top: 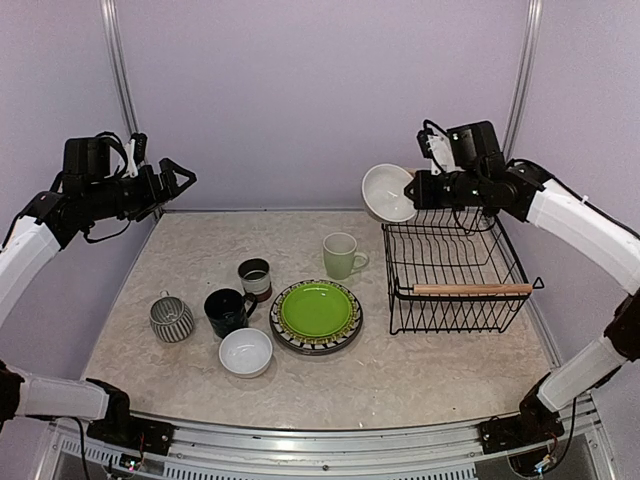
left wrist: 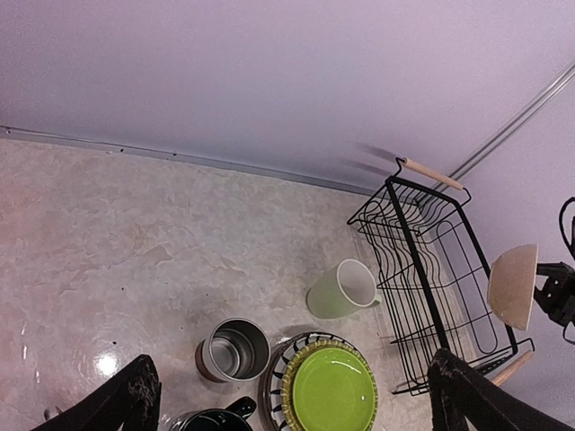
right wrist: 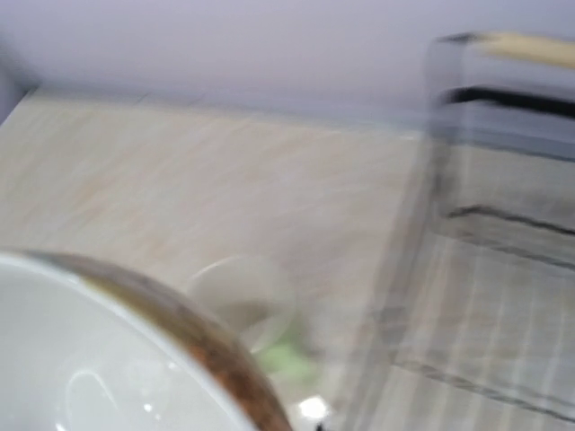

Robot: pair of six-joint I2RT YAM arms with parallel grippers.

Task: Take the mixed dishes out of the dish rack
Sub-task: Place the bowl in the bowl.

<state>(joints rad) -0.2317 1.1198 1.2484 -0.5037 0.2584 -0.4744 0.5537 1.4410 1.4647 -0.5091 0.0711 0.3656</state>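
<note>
My right gripper (top: 412, 188) is shut on the rim of a white bowl (top: 388, 192), which hangs tilted in the air beside the far left corner of the black wire dish rack (top: 455, 270). The right wrist view is blurred. It shows the bowl's brown-edged rim (right wrist: 189, 337) at lower left and the rack (right wrist: 503, 224) at right. The bowl (left wrist: 514, 285) also shows in the left wrist view, above the rack (left wrist: 431, 269). No dishes show inside the rack. My left gripper (top: 185, 178) hovers open and high at the far left, with nothing between its fingers (left wrist: 135, 395).
On the table left of the rack stand a pale green mug (top: 341, 255), a brown-white mug (top: 255, 278), a dark teal mug (top: 228, 311), a striped cup (top: 171, 317) and another white bowl (top: 246, 351). A lime-green plate (top: 316, 310) tops a stack of plates.
</note>
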